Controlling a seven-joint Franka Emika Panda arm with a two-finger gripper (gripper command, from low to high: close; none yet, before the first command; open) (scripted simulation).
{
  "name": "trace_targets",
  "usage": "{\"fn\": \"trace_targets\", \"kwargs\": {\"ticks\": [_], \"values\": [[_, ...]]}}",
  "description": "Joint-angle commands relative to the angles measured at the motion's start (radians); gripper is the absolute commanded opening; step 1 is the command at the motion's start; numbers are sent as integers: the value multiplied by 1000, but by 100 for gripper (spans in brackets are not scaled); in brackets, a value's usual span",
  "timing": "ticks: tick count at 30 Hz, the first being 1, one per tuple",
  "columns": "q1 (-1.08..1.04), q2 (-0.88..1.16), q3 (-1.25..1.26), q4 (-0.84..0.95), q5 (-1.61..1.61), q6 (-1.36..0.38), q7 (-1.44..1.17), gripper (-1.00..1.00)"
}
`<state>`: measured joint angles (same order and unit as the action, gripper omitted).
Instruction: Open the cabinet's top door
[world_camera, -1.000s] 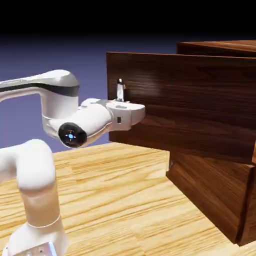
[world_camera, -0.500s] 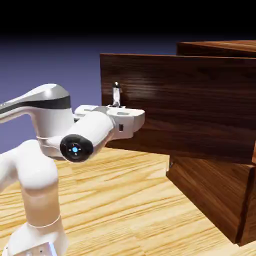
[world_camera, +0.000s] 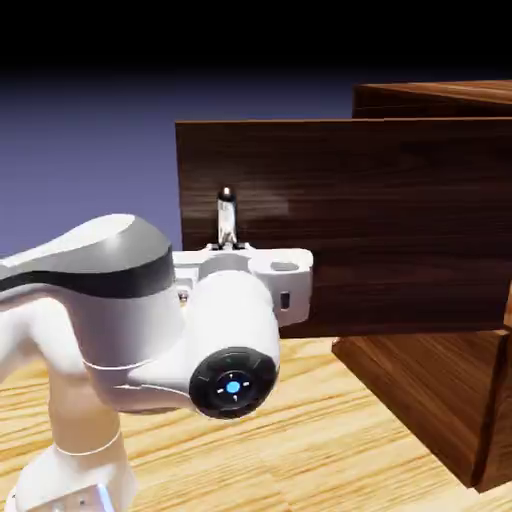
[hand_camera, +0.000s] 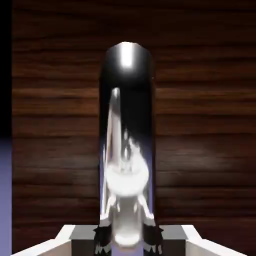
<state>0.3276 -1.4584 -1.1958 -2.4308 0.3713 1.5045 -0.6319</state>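
Note:
The cabinet (world_camera: 440, 400) of dark reddish-brown wood stands at the exterior view's right. Its top door (world_camera: 380, 220) is swung far out toward the arm, its free edge at the left. A pale metal handle (world_camera: 227, 215) stands upright near that edge. My gripper (world_camera: 232, 248) is shut on the handle from the front, the white hand hiding its lower part. In the hand view the shiny handle (hand_camera: 127, 145) fills the middle, with the door's wood (hand_camera: 210, 125) behind it and the gripper (hand_camera: 127, 240) shut on its base.
The lower panel (world_camera: 420, 390) of the cabinet stays shut below the open door. A light wooden table (world_camera: 300, 440) carries the arm and cabinet. My arm's white elbow and wrist (world_camera: 150, 310) bulk large at the lower left.
The top door has swung further open, its free edge moving left and toward the camera. My hand has come back with the handle, and the arm has folded closer to the camera.

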Motion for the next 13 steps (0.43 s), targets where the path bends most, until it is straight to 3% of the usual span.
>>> {"fn": "trace_targets", "kwargs": {"ticks": [1,13], "values": [[26,3,-13,36,-9,-30,3,-100],[323,11,-114,440,-66,-350,49,-100]]}}
